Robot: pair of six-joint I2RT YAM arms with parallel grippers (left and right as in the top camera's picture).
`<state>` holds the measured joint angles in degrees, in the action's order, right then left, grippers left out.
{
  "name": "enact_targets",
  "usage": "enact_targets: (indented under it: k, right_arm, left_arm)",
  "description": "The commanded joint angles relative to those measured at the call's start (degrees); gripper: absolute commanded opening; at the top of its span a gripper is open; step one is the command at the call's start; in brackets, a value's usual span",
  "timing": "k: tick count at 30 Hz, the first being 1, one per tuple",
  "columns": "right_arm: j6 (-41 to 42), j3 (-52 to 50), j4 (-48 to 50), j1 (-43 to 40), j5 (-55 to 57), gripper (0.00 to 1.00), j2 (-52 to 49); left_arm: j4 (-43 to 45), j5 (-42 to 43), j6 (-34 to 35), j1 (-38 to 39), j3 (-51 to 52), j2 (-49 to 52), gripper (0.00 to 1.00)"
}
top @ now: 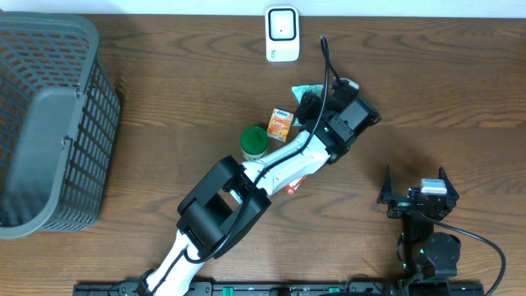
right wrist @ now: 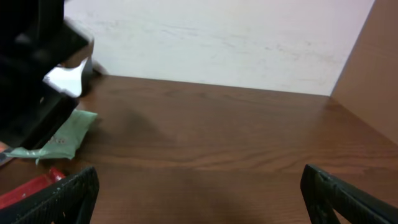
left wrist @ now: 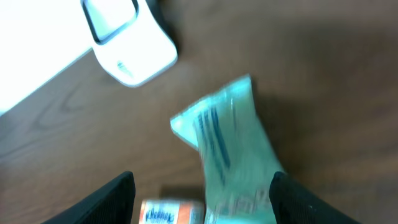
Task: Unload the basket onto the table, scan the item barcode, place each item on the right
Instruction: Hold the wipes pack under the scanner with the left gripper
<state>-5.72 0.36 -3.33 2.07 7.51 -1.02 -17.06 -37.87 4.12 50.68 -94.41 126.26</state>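
At the near right corner of the brown wooden table (top: 444, 82), the right gripper (top: 416, 174) is held with its jaws spread wide and nothing between them. Towards the middle of the table, a flat red packet (top: 294, 186) is partly covered by the left arm, which is stretched from the near edge towards the far edge. Just beyond it, a round green-lidded container (top: 254, 142) and a small orange carton (top: 280, 122) are set side by side. Further on, the left gripper (left wrist: 202, 175) is seen with its fingers (left wrist: 118, 199) well apart, and a pale green plastic packet with blue print (left wrist: 227, 137) is lying on the table between them, blurred in the wrist view. A white box-shaped scanner with a dark window (top: 281, 34) is placed at the far edge, near the packet. A grey lattice plastic basket (top: 92, 140) is set along the left edge.
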Motion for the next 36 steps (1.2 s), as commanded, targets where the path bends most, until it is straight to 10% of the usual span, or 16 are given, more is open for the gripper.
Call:
enact_targets:
  k: [1, 36]
  right_arm:
    - [-0.76, -0.04, -0.22, 0.13, 0.35, 0.99, 0.11]
    - [-0.76, -0.04, -0.22, 0.13, 0.35, 0.99, 0.11]
  left_arm:
    - [-3.61, 5.49, -3.1, -0.5, -0.2, -0.68, 0.69]
    - [-10.75, 24.22, -19.21, -9.14, -0.2, -0.76, 0.76]
